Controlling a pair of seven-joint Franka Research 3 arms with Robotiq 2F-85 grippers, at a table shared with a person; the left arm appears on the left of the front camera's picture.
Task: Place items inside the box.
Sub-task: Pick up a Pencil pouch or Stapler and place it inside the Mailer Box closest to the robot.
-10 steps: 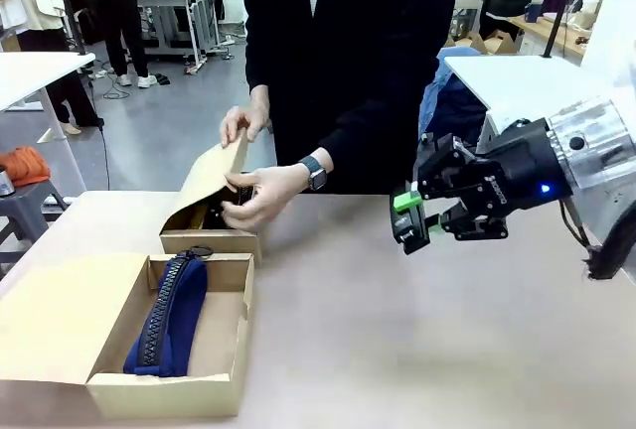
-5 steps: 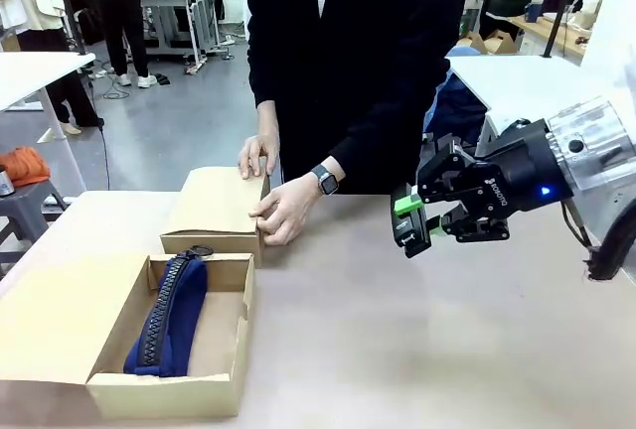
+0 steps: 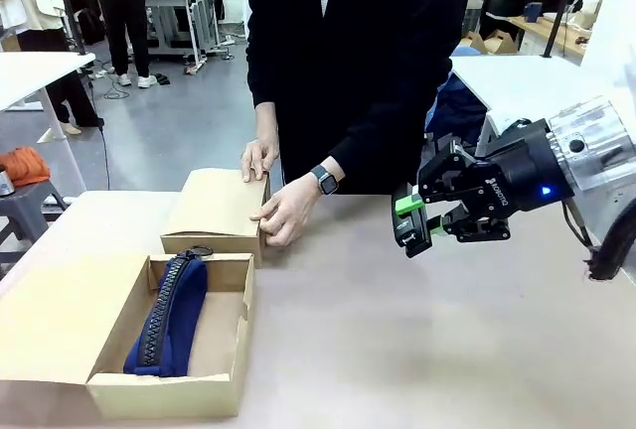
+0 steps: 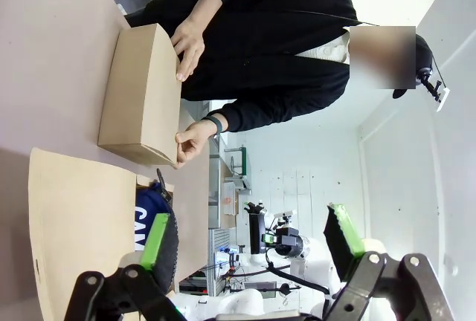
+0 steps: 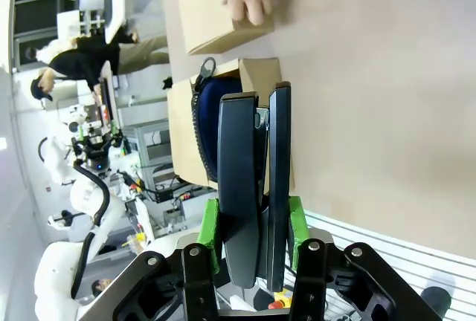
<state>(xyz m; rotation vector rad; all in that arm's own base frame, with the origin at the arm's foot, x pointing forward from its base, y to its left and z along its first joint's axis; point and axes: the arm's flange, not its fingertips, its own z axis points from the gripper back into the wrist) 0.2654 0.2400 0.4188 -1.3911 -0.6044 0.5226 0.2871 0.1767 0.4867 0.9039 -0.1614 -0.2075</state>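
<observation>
Standing across the table (image 3: 417, 350), a person (image 3: 358, 52) in black rests both hands on a closed cardboard box (image 3: 214, 206) just behind the open box (image 3: 169, 396). A navy pouch (image 3: 169, 320) lies lengthwise inside the open box, zip upward. Well to the right of the open box, above the tabletop, the right gripper (image 3: 415, 220) hangs clamped on a black clip-like tool (image 5: 239, 165). Near the open box, the left gripper (image 4: 249, 224) stands spread wide, holding nothing.
</observation>
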